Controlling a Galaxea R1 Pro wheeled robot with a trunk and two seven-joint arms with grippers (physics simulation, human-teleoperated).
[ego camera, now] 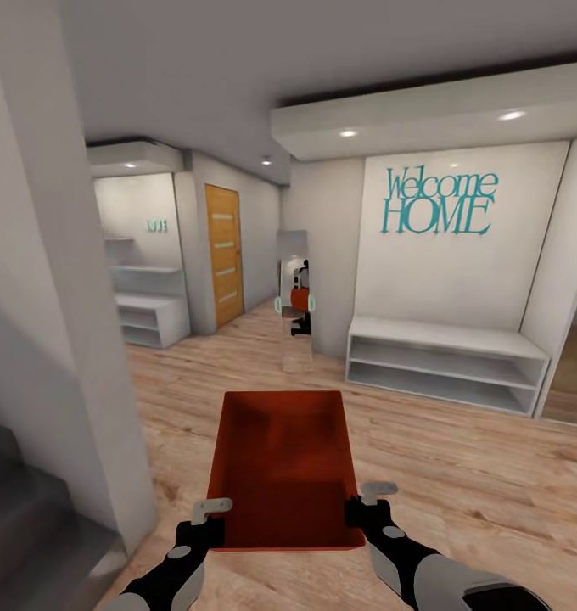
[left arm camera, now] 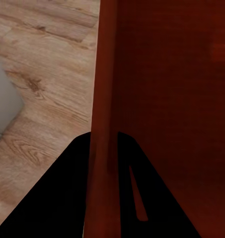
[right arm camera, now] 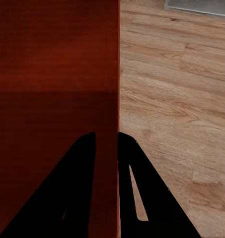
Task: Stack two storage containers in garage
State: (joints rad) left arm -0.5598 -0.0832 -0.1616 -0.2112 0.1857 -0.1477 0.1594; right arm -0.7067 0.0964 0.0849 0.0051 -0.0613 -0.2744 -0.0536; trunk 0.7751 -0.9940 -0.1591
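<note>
Storage container [ego camera: 284,462], red-orange and open-topped, is carried out in front of the robot above the light wood-plank floor [ego camera: 458,475], held at its near end from both sides. The left gripper [ego camera: 205,519] pinches the container's left wall near the near corner; in the left wrist view the wall [left arm camera: 103,148] runs straight between the two dark fingers [left arm camera: 67,198]. The right gripper [ego camera: 366,505] pinches the right wall the same way, its fingers [right arm camera: 142,198] pressed on either side of the thin wall [right arm camera: 117,99]. Ahead stand a white shelf bench [ego camera: 445,361] under teal "Welcome HOME" lettering [ego camera: 439,202], a narrow mirror [ego camera: 295,297] that seems to reflect the robot, and a wooden door [ego camera: 224,253] with pale stripes.
</note>
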